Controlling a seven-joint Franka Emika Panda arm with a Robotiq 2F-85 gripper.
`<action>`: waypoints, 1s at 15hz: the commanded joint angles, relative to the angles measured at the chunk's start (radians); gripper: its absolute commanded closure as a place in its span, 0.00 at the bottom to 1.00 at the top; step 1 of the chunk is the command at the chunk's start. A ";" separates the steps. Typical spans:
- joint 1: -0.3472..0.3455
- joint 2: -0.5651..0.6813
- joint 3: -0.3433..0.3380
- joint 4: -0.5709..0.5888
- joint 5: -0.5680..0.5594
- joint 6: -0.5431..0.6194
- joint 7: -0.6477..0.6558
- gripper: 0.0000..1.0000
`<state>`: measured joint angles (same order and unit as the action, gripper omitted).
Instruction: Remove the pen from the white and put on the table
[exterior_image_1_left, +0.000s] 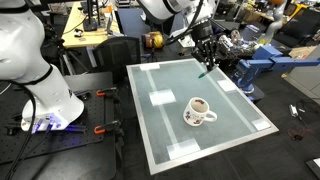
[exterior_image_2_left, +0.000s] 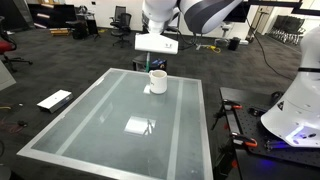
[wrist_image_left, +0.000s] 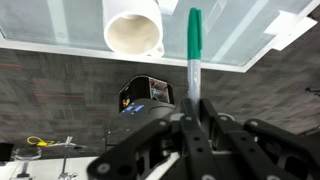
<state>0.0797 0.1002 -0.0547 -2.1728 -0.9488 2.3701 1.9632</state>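
The white mug (exterior_image_1_left: 198, 110) stands upright on the pale frosted table (exterior_image_1_left: 160, 80), handle to one side and pale inside. My gripper (exterior_image_1_left: 206, 60) hangs above the table's far edge, apart from the mug, and is shut on the thin green pen (exterior_image_1_left: 204, 71). The pen's tip points down, clear of the tabletop. In the wrist view the pen (wrist_image_left: 194, 45) sticks out from between the closed fingers (wrist_image_left: 196, 118), with the mug (wrist_image_left: 133, 28) to its left on the table (wrist_image_left: 60, 25). In an exterior view the gripper (exterior_image_2_left: 155, 62) is above and just behind the mug (exterior_image_2_left: 157, 82).
A white robot base (exterior_image_1_left: 40, 70) with clamps stands beside the table. Wooden workbenches (exterior_image_1_left: 90, 30) and a blue machine (exterior_image_1_left: 255, 65) lie behind it. A white flat box (exterior_image_2_left: 53, 100) lies on the carpet, and the same white base (exterior_image_2_left: 295, 110) stands at the table's side.
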 joint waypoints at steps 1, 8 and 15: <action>-0.018 -0.009 0.048 -0.010 0.133 0.067 -0.229 0.97; -0.007 0.052 0.101 0.063 0.542 0.003 -0.790 0.97; 0.014 0.048 0.077 0.041 0.523 0.037 -0.764 0.97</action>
<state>0.0790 0.1492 0.0376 -2.1330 -0.4310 2.4078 1.2042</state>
